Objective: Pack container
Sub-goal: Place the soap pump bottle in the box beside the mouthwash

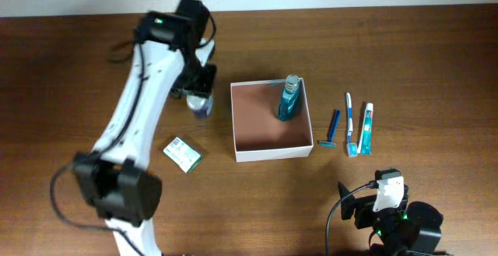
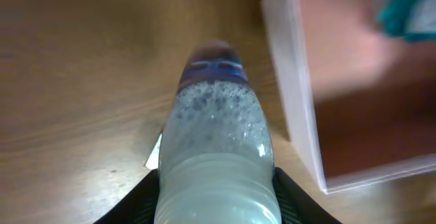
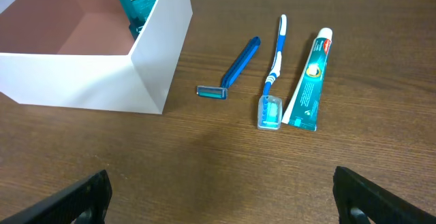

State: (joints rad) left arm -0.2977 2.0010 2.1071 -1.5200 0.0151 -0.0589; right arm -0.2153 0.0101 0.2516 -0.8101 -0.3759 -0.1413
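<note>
The dark brown wood-grain table [image 1: 62, 69] carries, near its middle, a square, shallow white-walled cardboard box [image 1: 274, 152] with a reddish-brown inside. At the box's 3 o'clock a blue disposable razor [image 1: 333, 128], a white-and-blue toothbrush [image 1: 350, 124] with a clear head cap and a white-and-teal toothpaste tube [image 1: 366, 131] lie side by side, each running roughly 12 to 6 o'clock. A small green-and-white soap box [image 1: 182, 153] lies apart at its 8 o'clock, while the clear plastic bottle [image 1: 201, 106] at its 10 o'clock is held above the wood by the left gripper.

Container [image 1: 261, 128] mid worktop [image 1: 70, 77], mouthwash bottle [image 1: 289, 99] inside at its far right corner. Right of container: razor [image 1: 332, 128], toothbrush [image 1: 350, 124], toothpaste [image 1: 366, 129], side by side. Left of container: second bottle [image 2: 214, 135] in left end effector [image 1: 199, 94]; soap box [image 1: 182, 153] left-front
</note>
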